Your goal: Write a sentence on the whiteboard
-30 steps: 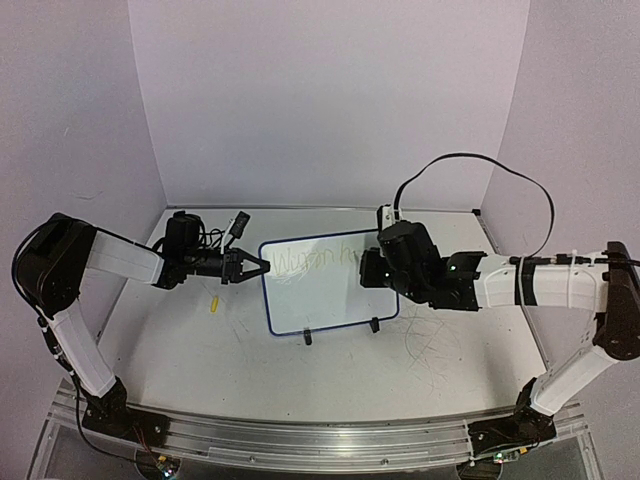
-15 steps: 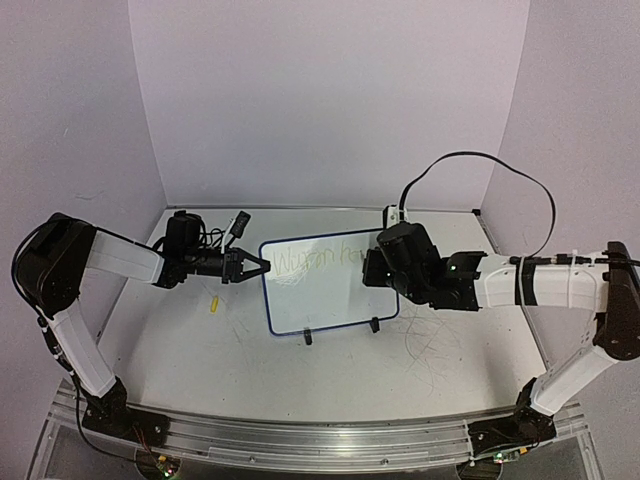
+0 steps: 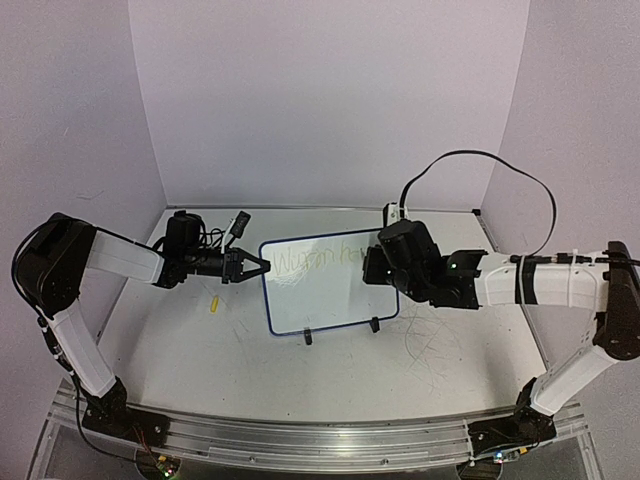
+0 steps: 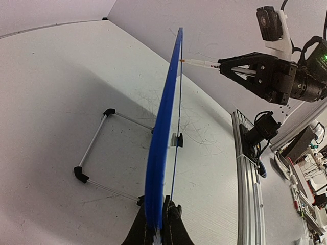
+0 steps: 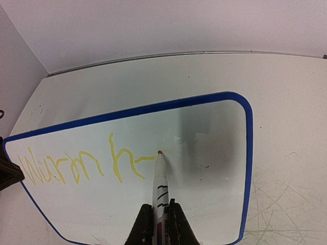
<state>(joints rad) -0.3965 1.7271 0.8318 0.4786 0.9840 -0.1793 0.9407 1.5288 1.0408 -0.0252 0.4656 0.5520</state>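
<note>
The whiteboard (image 3: 325, 282), white with a thin blue frame, stands tilted on two black feet at mid-table. My left gripper (image 3: 262, 266) is shut on its left edge (image 4: 159, 153), which the left wrist view shows edge-on. My right gripper (image 5: 159, 217) is shut on a white marker (image 5: 160, 189) whose tip touches the board (image 5: 214, 168). The sentence (image 5: 76, 166) is yellow handwriting on one line: one word, then an "h" and a short horizontal stroke ending at the tip. In the top view it reads faintly (image 3: 315, 259) along the board's upper part, with the right gripper (image 3: 370, 263) at its right end.
A small yellow marker cap (image 3: 213, 302) lies on the table left of the board. Grey scribble marks (image 3: 430, 345) cover the tabletop to the right. The board's wire stand (image 4: 97, 158) rests behind it. Walls enclose the table on three sides.
The right gripper has shifted slightly rightward along the board with the marker, lengthening the writing. The left arm and the board have held still.
</note>
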